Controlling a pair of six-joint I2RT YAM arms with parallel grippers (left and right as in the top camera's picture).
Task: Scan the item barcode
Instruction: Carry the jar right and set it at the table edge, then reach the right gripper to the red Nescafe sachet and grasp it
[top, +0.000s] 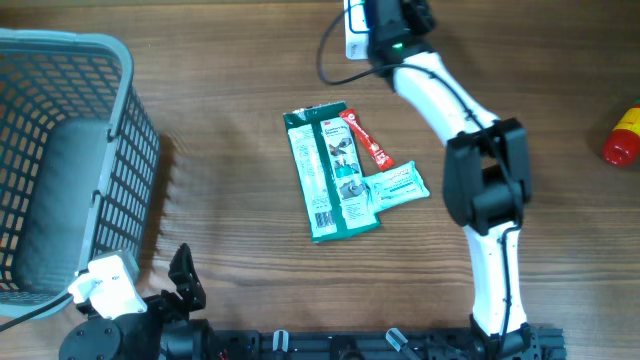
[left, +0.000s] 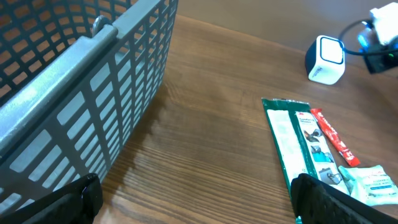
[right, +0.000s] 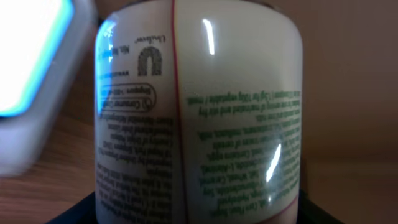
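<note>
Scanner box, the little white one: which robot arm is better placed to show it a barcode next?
Right. The right gripper holds the jar close beside the scanner, and the jar's label fills its camera. The left gripper is open and empty, far off by the basket.

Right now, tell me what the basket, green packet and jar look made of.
Basket: moulded grey plastic, matte, with a slotted grid wall.
Green packet: thin printed film, probably plastic, slightly crinkled.
Jar: glossy, with sharp light streaks on a printed label; glass or plastic, I cannot tell.
</note>
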